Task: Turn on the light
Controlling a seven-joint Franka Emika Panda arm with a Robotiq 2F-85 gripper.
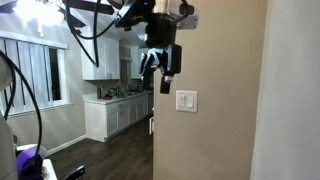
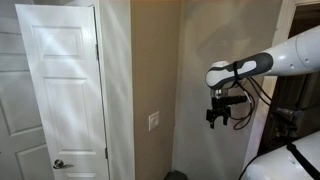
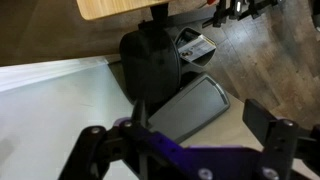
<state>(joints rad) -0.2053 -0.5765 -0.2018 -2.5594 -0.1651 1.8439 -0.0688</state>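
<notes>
Switch [image 1: 186,100] sits on the wall [image 1: 215,60], a little below the gripper [image 1: 160,68] and clear of it; in an exterior view the switch [image 2: 154,121] is well apart from the gripper [image 2: 222,116]. The fingers are spread with nothing between them, and the wrist view looks down at the floor [image 3: 270,50]. My judgement: turn the wrist toward the wall, bring the fingers together for a stiff tip, line up squarely, then press the rocker gently without scraping the plate.
</notes>
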